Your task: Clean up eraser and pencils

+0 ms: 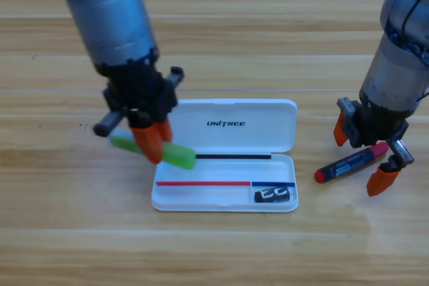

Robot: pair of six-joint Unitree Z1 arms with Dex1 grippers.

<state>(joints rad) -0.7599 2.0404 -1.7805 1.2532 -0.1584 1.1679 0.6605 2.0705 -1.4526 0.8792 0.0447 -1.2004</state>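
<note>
The left arm is reaching down from the upper left, its gripper [153, 140] clamping with jaws closed. The right gripper [363, 157] is hanging from the right arm, jaws spread wide.

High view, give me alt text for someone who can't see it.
Left gripper holds a green pencil beside an open white case with an eraser inside. Right gripper straddles a black-and-red pen lying on the wooden table.

Two arms, grey cylindrical links with a dull metallic finish. Each ends in a black end effector housing with two orange jaws: left end effector [153, 140] left of the white case [228, 202], right end effector [362, 154] right of it. Right arm shows blue marks near the elbow.
</note>
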